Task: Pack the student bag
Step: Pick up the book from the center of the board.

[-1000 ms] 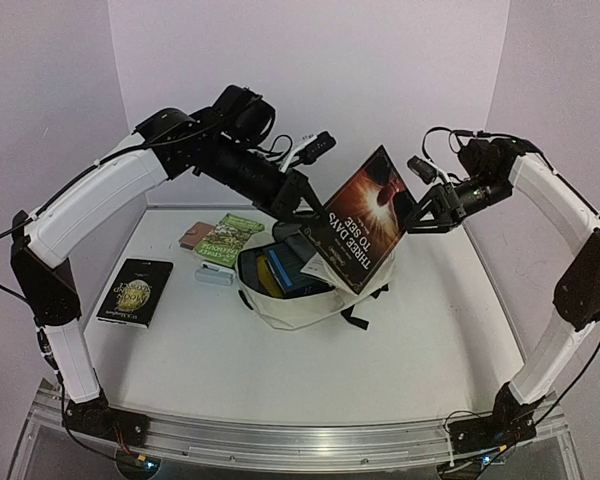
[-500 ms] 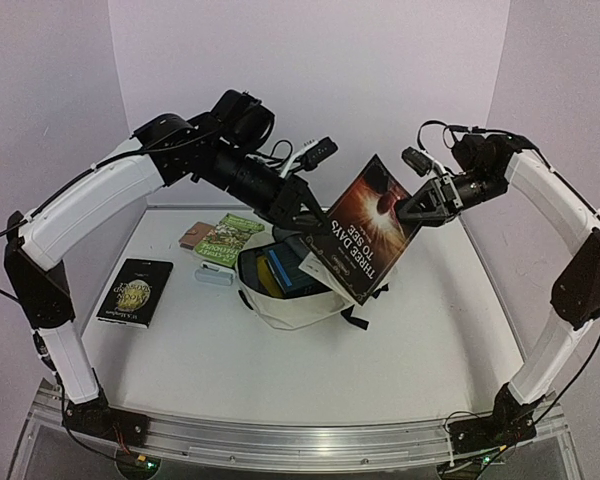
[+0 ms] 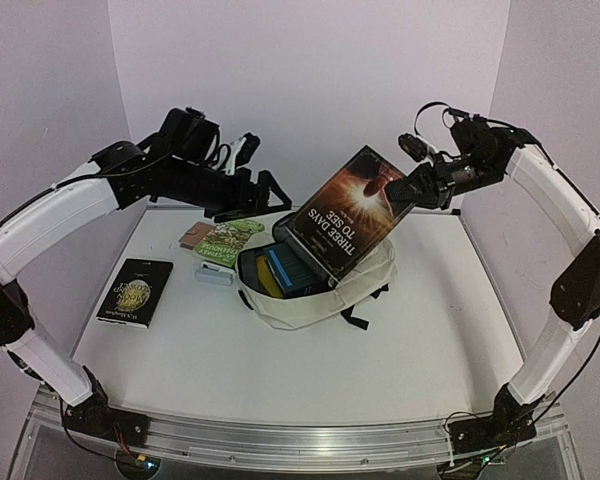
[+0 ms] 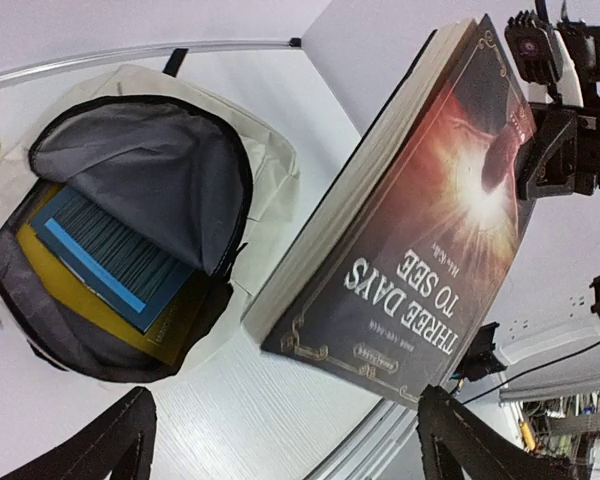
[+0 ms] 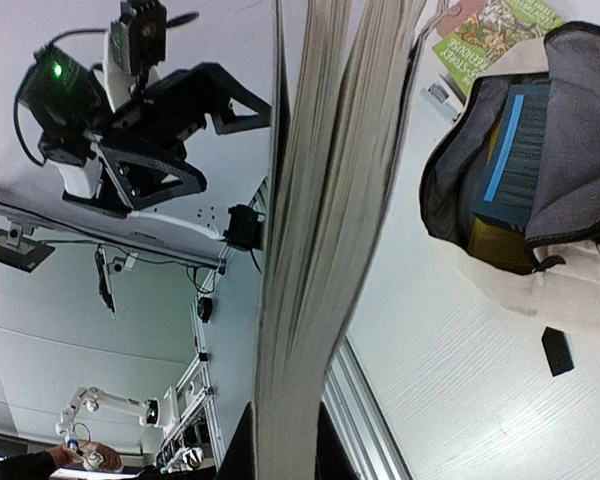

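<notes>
The cream student bag (image 3: 315, 300) lies open in the middle of the table, with a blue book (image 3: 292, 268) and a yellow one (image 3: 265, 275) inside. Over its opening hangs a dark book titled "Three Days to See" (image 3: 345, 215), tilted, its lower edge near the bag's mouth. My right gripper (image 3: 398, 192) is shut on the book's upper edge; in the right wrist view the fingers (image 5: 242, 450) pinch the page block (image 5: 320, 200). My left gripper (image 3: 270, 192) stands open to the left of the book, clear of it, with wide-spread fingertips (image 4: 460, 430) and nothing between them.
A dark book (image 3: 135, 290) lies at the left of the table. A green book (image 3: 225, 238), a pinkish flat item (image 3: 193, 236) and a small pale object (image 3: 212, 275) sit just left of the bag. Walls close in behind and on both sides.
My left gripper opened, let go of the book and drew back to the left. My right gripper closed on the book's upper edge and now holds it alone.
</notes>
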Tool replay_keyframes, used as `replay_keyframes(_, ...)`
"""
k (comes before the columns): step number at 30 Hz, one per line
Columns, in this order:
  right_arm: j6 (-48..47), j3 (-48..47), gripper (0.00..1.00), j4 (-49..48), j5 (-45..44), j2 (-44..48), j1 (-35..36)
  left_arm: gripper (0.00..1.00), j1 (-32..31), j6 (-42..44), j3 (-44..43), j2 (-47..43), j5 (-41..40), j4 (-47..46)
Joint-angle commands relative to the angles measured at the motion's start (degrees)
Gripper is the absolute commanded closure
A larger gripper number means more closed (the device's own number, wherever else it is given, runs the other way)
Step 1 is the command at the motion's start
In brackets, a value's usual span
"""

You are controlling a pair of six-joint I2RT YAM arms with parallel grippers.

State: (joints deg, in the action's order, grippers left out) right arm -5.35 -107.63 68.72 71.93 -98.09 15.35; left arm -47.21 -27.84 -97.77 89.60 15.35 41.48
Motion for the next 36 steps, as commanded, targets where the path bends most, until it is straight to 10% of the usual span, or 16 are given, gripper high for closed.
replay_keyframes(1,18.5,-4.5,1.00,-18.3,1.1,-0.4,-0.3,0.01,0.8,-13.4,11.4,-10.6,-7.7,-15.4)
replay_keyframes(10,60.0,12.1,1.00,-71.3,-1.7,5.0,2.3,0.00,1.0,-22.6,18.2,-6.7,-0.3,-31.0)
replay_keyframes(20,61.7,14.9,1.00,-73.9,-1.5,5.9,6.9,0.07,2.2,-30.0,16.1,-0.7,6.1,-48.4)
replay_keyframes(26,61.3,18.6,1.00,-74.2,-1.0,7.1,7.3,0.46,4.7,-33.1,23.3,-4.9,3.7,-56.1)
replay_keyframes(29,59.8,19.5,0.98,-74.0,-2.7,7.2,7.3,0.80,5.3,-32.5,24.1,-6.1,3.9,-54.9)
replay_keyframes(33,41.9,15.6,0.50,-52.0,-18.7,6.6,7.6,1.00,5.5,-32.7,24.5,-6.9,3.7,-51.0)
replay_keyframes(36,28.7,11.2,0.38,-41.4,-31.2,4.6,8.3,1.00,5.5,-33.2,26.7,-9.9,-0.7,-46.0)
